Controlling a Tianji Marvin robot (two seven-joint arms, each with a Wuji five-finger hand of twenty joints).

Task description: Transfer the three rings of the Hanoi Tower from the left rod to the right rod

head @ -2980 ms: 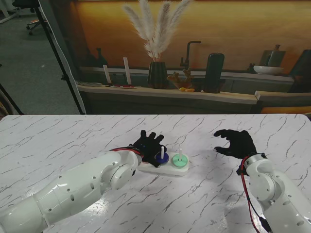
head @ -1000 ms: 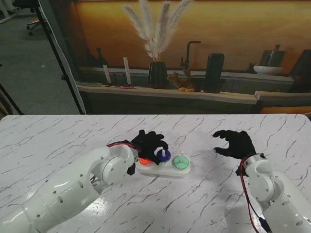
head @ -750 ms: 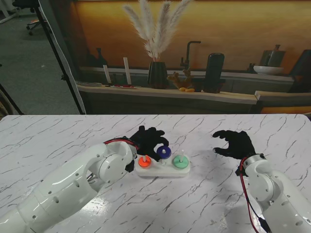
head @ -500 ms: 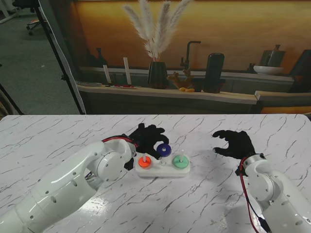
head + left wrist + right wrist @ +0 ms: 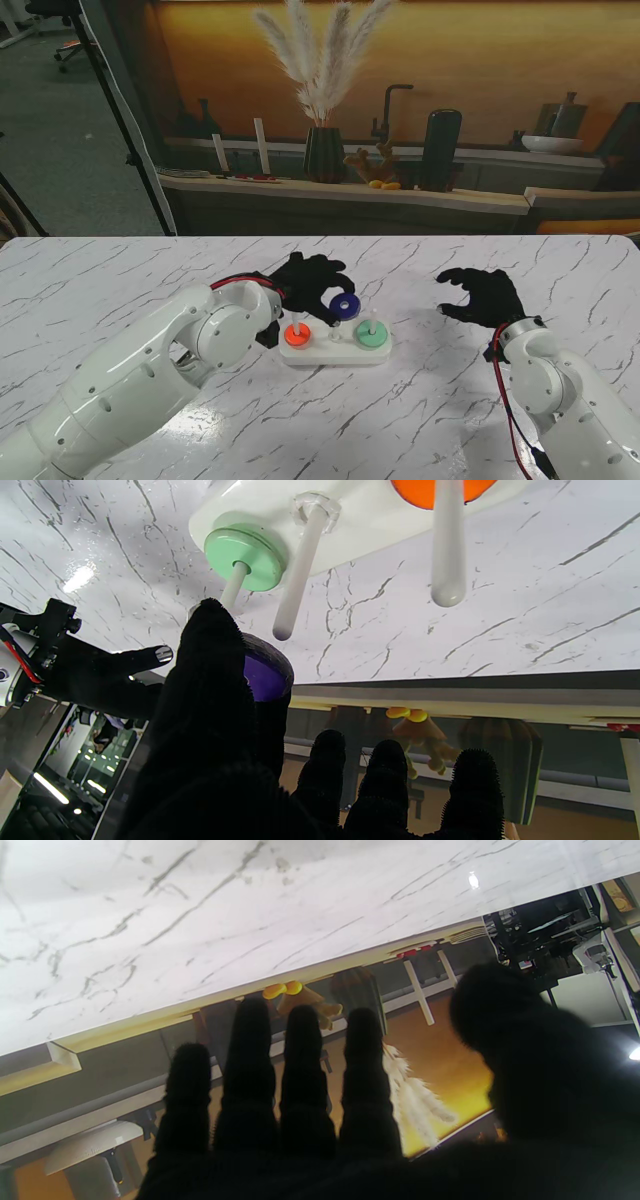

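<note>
Marble table (image 5: 120, 270): left hand (image 5: 305, 280) pinches blue ring (image 5: 343, 305).

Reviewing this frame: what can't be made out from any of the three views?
- Purple ring: left wrist view, the left hand covers most of it, so the finger contact is hidden; small in the stand view.
- Orange ring: cut off by the left wrist picture's edge.
- Tower base: absent from the right wrist view, which shows the right hand, bare table and the kitchen backdrop.
</note>
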